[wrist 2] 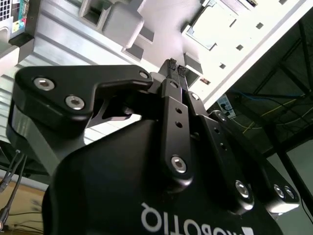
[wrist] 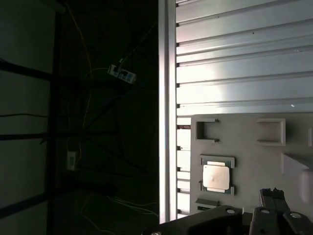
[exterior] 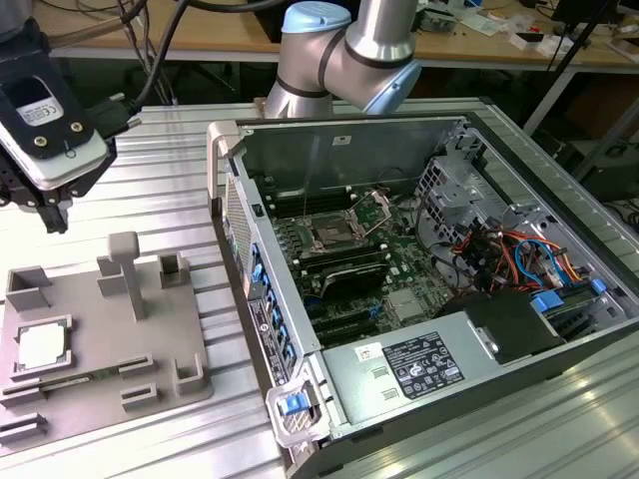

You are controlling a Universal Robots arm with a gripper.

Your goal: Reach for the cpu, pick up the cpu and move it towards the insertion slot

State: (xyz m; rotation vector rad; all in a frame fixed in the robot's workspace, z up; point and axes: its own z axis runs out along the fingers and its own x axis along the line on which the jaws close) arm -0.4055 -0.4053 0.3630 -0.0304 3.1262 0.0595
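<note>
The cpu (exterior: 42, 346), a silvery square chip, lies flat in a recess of the grey tray (exterior: 170, 329) at the exterior view's left. In the first wrist view the cpu (wrist: 216, 176) sits in its holder on the tray. My gripper (exterior: 55, 220) hangs in the air above the tray's far left corner, well above the cpu and apart from it. Its fingertips (wrist 2: 174, 66) are pressed together with nothing between them. The insertion slot (exterior: 329, 237), a shiny metal-framed socket, sits on the board inside the open computer case (exterior: 439, 369).
A thin green memory stick (exterior: 80, 377) lies on the tray near the cpu. Upright grey posts (exterior: 128, 269) stand on the tray. The ribbed aluminium table (exterior: 170, 180) ends at an edge (wrist: 166, 98) close to the tray. The case's side wall (exterior: 255, 289) rises between tray and socket.
</note>
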